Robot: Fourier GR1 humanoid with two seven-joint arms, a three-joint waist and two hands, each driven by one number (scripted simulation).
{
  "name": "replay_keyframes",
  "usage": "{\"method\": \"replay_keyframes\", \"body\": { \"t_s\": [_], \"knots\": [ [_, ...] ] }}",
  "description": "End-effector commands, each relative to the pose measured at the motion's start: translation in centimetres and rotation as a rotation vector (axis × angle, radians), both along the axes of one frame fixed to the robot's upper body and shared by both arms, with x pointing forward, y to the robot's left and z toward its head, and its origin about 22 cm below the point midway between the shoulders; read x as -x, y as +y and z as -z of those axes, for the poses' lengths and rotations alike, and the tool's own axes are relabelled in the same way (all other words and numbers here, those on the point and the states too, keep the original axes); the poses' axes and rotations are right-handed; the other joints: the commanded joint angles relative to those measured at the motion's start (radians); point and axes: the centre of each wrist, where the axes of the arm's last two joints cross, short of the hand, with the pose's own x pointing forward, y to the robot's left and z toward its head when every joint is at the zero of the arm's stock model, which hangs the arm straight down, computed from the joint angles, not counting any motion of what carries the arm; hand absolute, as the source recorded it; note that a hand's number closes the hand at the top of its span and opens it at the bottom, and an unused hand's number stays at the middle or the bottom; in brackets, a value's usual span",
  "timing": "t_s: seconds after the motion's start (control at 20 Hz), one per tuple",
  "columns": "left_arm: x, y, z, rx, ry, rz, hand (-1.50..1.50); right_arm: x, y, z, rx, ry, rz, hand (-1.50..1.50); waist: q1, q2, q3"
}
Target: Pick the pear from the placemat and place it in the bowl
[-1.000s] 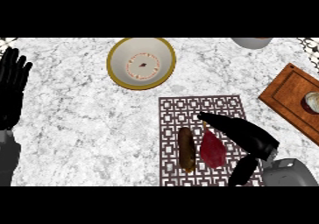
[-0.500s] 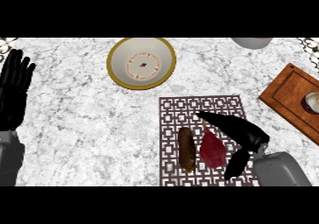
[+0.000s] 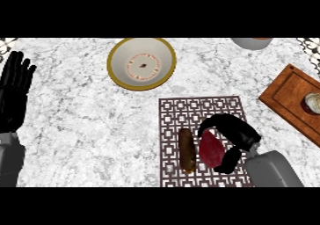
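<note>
The pear (image 3: 210, 149), dark red, lies on the patterned placemat (image 3: 188, 110) at the lower middle. My right hand (image 3: 238, 132) is over it from the right. Its fingers curl round the pear's top and its thumb comes in under the pear's lower right, so part of the fruit is hidden. The bowl (image 3: 160, 50), white with a yellow rim, stands on the counter just beyond the placemat's far left corner. My left hand (image 3: 12, 92) rests open at the left edge, fingers up, far from the pear.
A brown elongated item (image 3: 186, 150) lies on the placemat just left of the pear. A wooden board (image 3: 287, 97) carrying a small jar (image 3: 316, 103) sits at the right edge. A grey vessel (image 3: 253, 42) shows at the top edge.
The right hand's fingers, straight over the placemat before, have curled down round the pear. The left hand has drifted slightly right and down.
</note>
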Motion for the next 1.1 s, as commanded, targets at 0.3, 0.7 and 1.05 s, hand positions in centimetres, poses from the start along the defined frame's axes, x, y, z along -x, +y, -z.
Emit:
{"method": "replay_keyframes", "body": {
  "t_s": [0.3,0.7,1.05],
  "knots": [
    [-0.3,-0.8,-0.3,-0.011,-0.005,-0.006,0.00,-0.3,-0.9,0.6,-0.016,-0.087,0.005,1.50,0.000,0.005,0.004],
    [1.3,1.0,-1.0,-0.013,0.012,-0.017,0.00,0.9,-13.6,-1.0,0.485,-0.091,0.709,1.50,-0.032,-0.001,0.003],
    [0.6,1.9,0.6,-0.010,0.021,-0.031,0.00,2.2,-13.2,-7.4,0.516,-0.325,0.883,1.50,-0.023,0.002,0.003]
  ]
}}
